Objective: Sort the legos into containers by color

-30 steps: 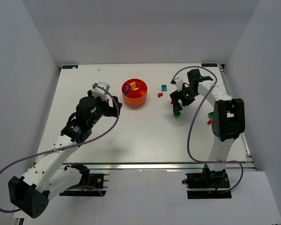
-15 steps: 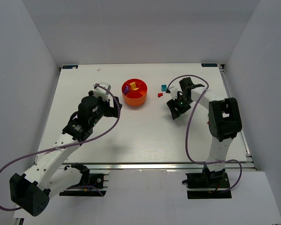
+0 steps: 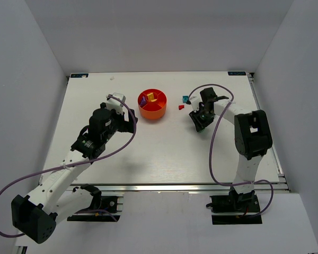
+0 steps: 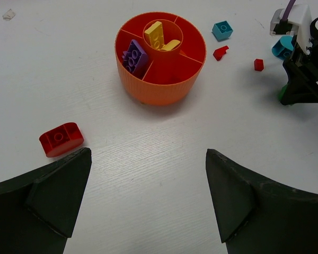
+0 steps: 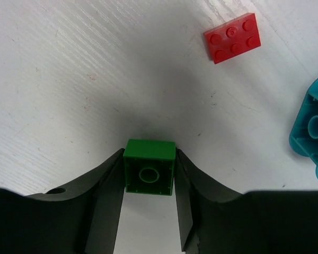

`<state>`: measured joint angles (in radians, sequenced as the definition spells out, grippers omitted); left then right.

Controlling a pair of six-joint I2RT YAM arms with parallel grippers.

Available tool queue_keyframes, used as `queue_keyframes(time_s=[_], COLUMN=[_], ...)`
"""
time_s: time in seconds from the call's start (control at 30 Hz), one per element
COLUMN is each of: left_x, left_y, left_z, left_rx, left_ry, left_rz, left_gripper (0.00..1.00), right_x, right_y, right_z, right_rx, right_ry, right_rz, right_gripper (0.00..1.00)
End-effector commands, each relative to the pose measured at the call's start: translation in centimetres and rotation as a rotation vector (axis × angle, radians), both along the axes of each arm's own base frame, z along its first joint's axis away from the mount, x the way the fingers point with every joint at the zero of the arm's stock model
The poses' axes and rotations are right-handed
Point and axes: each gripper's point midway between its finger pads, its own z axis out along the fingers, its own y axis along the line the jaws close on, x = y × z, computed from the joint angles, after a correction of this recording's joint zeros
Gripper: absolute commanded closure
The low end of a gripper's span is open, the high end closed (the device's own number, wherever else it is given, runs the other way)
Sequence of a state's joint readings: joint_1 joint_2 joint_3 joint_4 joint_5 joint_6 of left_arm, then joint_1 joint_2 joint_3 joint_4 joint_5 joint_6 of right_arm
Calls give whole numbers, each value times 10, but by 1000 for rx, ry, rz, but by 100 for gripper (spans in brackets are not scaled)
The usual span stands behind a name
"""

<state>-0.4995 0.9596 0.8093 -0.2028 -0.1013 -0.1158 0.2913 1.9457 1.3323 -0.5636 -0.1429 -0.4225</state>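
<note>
In the right wrist view a green lego (image 5: 149, 170) lies hollow side up on the table, and my right gripper (image 5: 149, 154) is shut on it, a finger pressed to each side. A red plate (image 5: 233, 37) and a cyan lego (image 5: 312, 129) lie just beyond it. The orange-red bowl (image 4: 160, 87) holds yellow legos (image 4: 160, 36) in its hub and purple ones (image 4: 133, 55) in a wedge. My left gripper (image 4: 148, 153) hangs open over bare table short of the bowl, with a red lego (image 4: 61, 139) by its left finger.
Between the bowl (image 3: 152, 109) and my right gripper (image 3: 200, 123) lie a cyan brick (image 4: 222, 30), a red piece (image 4: 220, 52) and a tiny red one (image 4: 259, 64). White walls stand behind the table and on both sides.
The right gripper came down onto the green lego and its fingers closed on it. The left arm has hardly moved.
</note>
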Motion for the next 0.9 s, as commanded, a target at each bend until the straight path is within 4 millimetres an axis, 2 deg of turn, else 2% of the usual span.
queue_keyframes(time_s=[0.0,0.13,0.2,0.23,0.27,0.3,0.33,0.43,0.47,0.67,0.73,0.8,0.87], left_x=[3,4,4,4,4,5,4,3,2,2,1,-1,-1], left_y=[1,1,2,2,2,2,2,-3,-4,-8,-9,-10,-12], left_z=[12,8,9,8,7,8,7,7,6,3,4,0,1], left_rx=[-3,5,7,7,9,7,7,-8,-12,-26,-41,-55,-82], left_ry=[-29,-20,-22,-20,-20,-20,-20,-25,-23,-21,-30,-27,-26], left_rz=[12,14,17,20,20,20,16,-8,-13,-32,-31,-35,-35], left_gripper=[2,2,2,2,2,2,2,2,2,3,3,3,3], right_x=[10,11,12,13,14,13,13,12,14,16,16,17,18], right_y=[0,2,2,2,4,9,12,33,42,103,116,138,152], right_z=[-2,-1,-1,0,4,5,9,38,57,139,155,171,180], right_rx=[-16,-17,-16,-14,-3,19,40,156,199,432,476,518,553], right_ry=[-37,-36,-39,-41,-48,-47,-52,-99,-136,-313,-352,-411,-433], right_rz=[4,15,21,24,33,50,61,133,163,345,357,387,374], right_gripper=[56,57,63,73,78,94,100,100,100,100,100,100,100])
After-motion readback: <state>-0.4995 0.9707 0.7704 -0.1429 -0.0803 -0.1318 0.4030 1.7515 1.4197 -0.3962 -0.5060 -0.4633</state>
